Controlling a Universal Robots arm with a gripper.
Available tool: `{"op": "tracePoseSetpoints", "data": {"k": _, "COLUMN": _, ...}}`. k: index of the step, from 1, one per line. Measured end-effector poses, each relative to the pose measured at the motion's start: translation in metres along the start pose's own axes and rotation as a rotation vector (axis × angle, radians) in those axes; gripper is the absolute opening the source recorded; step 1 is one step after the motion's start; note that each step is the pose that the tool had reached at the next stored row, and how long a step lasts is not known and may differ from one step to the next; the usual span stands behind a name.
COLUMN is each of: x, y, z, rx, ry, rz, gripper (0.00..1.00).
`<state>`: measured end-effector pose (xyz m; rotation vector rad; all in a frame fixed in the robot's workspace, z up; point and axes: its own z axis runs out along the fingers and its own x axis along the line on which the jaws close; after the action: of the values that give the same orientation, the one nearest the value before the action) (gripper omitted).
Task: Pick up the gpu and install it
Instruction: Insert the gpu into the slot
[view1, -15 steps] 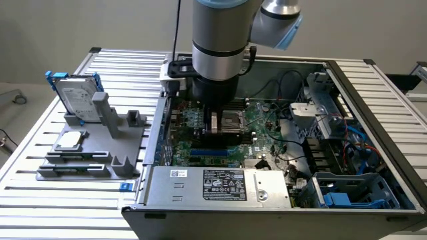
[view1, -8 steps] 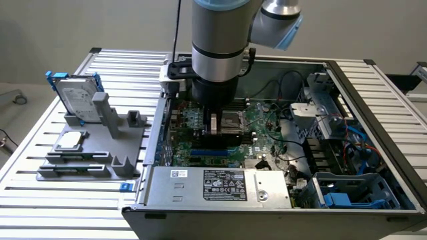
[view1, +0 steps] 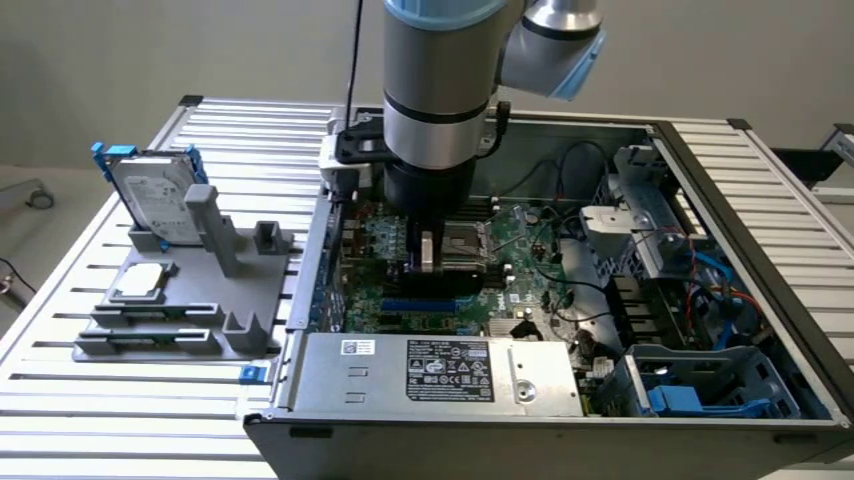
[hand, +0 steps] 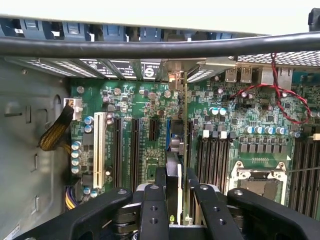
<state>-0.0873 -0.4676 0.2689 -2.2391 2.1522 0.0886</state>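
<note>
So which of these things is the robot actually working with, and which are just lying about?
In the job: the gpu, clamped in the gripper; the motherboard under it; the computer case.
Lying about: the hard drive and the small silver chip, on the grey rack outside the case.

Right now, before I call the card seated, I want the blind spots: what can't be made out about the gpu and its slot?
- Wrist view: whether the gpu sits in its slot; the card is edge-on and the jaws cover its near end.
- Exterior view: where the gpu meets the motherboard, lost in shadow under the arm.
- Exterior view: power supply label text, too small.
</note>
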Motion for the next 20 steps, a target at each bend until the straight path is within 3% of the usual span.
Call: {"op": "tracePoseSetpoints", "data": {"k": 20, "x": 0.0032, "y": -0.0006, "z": 0.0071, "rx": -0.0060, "ry": 0.0018, "rz": 0.001, "gripper": 0.26}}
